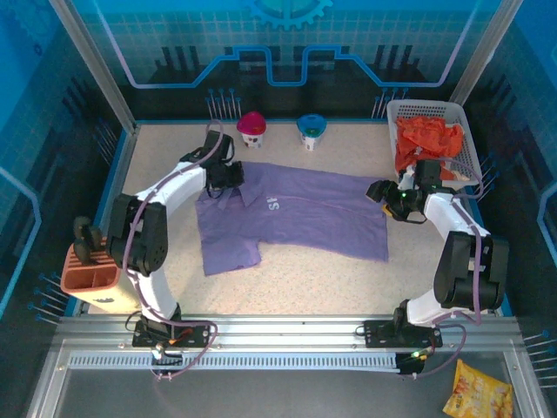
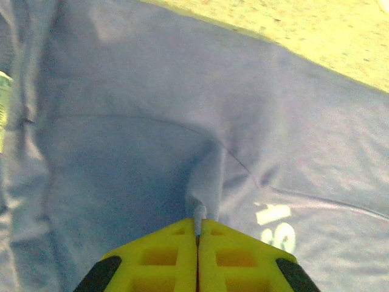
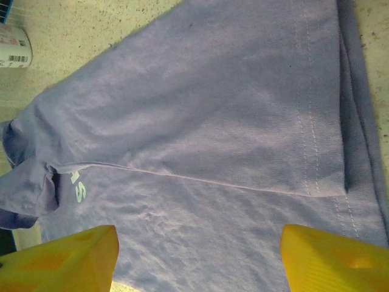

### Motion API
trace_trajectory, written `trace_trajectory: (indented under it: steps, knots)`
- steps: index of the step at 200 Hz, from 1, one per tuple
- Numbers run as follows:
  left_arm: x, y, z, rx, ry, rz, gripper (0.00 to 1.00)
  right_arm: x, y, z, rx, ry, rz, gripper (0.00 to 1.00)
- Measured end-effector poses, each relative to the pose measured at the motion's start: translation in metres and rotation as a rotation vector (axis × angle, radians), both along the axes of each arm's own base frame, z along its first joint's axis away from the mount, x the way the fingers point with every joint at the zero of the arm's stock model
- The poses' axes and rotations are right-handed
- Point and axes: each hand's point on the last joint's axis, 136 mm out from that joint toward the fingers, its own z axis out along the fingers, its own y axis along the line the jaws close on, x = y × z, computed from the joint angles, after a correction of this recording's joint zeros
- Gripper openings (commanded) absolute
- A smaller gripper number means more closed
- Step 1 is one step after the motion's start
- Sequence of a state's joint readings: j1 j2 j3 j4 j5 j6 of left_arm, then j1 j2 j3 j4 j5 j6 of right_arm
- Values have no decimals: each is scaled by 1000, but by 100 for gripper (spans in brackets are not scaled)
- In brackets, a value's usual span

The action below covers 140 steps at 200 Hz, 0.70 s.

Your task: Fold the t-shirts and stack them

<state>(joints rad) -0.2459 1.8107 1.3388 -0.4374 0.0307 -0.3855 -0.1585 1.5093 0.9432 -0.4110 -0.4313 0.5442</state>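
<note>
A large lavender-purple t-shirt point(image 1: 296, 218) lies spread across the middle of the table, with pale lettering near its collar. My left gripper point(image 1: 228, 178) is at the shirt's upper left, near the collar. In the left wrist view this gripper point(image 2: 198, 224) is shut on a small pinched ridge of the purple cloth point(image 2: 121, 152). My right gripper point(image 1: 384, 192) hovers over the shirt's right edge. In the right wrist view it point(image 3: 199, 238) stands open over the purple fabric point(image 3: 200, 121) with nothing between its fingers. Orange-red t-shirts point(image 1: 425, 139) are bunched in the basket.
The white lattice basket point(image 1: 463, 117) stands at the back right. A red-capped container point(image 1: 251, 127) and a blue-capped one point(image 1: 311, 129) sit at the back edge. An orange holder point(image 1: 87, 277) is by the left arm. A yellow snack bag point(image 1: 477, 394) lies off the table, front right.
</note>
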Motion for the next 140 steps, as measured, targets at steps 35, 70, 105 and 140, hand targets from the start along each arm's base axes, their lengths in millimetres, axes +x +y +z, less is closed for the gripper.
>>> trace_trajectory:
  steps: [35, 70, 105, 140]
  knots:
    - [-27, -26, -12, 17, 49, -67, 23, 0, 1, 0, 3, -2, 5, 72]
    - [-50, -17, -32, 121, 126, -73, 50, -1, 2, 0, 8, 1, 11, 72]
    - [-54, 4, -33, 187, 139, -35, 51, -2, 4, 1, 16, 1, 18, 71]
    - [-58, 31, -29, 104, 150, 56, 48, -3, 4, 0, 14, 1, 22, 71]
